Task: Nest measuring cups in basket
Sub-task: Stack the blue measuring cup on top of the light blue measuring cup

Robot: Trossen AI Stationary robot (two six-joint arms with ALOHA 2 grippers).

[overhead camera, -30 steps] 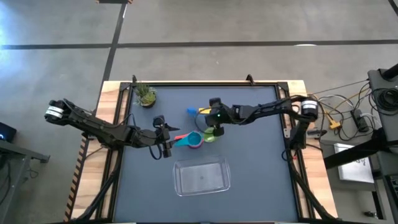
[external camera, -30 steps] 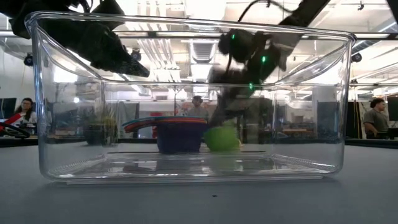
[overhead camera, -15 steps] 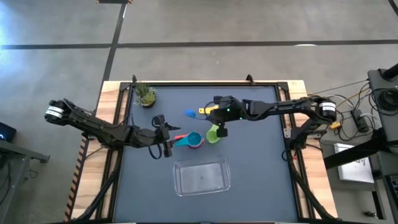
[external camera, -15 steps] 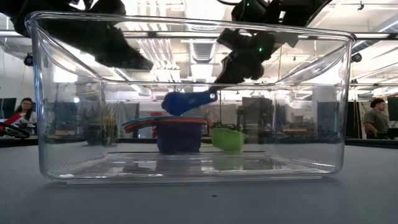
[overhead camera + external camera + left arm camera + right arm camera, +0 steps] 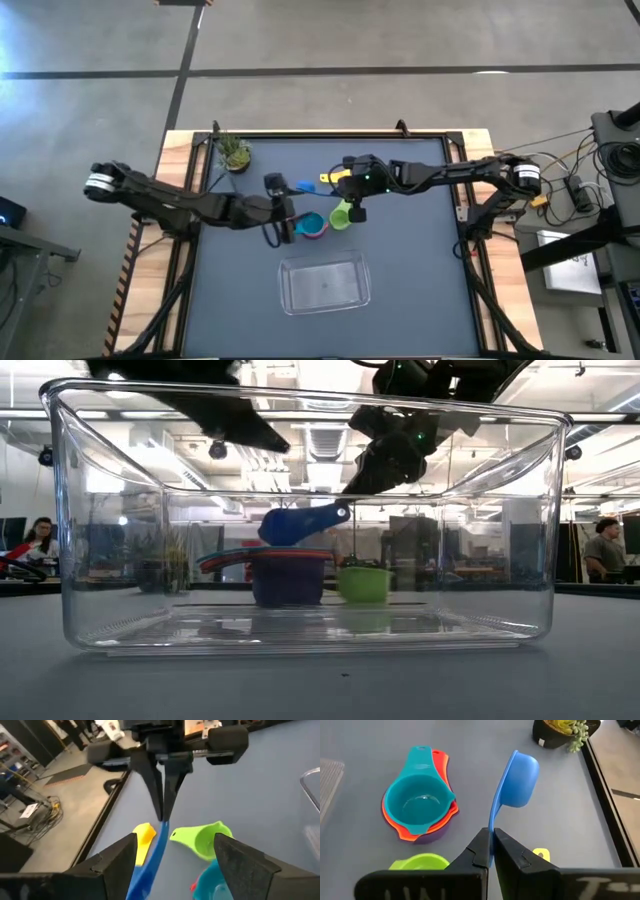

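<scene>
Right now my right gripper (image 5: pixel 490 851) pinched shut on blue cup (image 5: pixel 517 775) handle, cup lifted off table behind basket (image 5: pixel 324 283). Handle runs from fingers out to bowl; bowl tipped on its side, pointing toward plant (image 5: pixel 234 153). Nested stack (image 5: pixel 417 810) (teal on top, over orange, red, purple) sits behind basket; green cup (image 5: pixel 341 215) just beside stack, yellow cup (image 5: pixel 143 837) farther back. My left gripper (image 5: pixel 281 208) jaws spread wide, holding nothing, moving in on blue cup. Step as I judge it: hold blue cup still while left gripper comes in to take it. Next: close left gripper on blue cup, take it from right.

Blue cup (image 5: pixel 517 772)
</scene>
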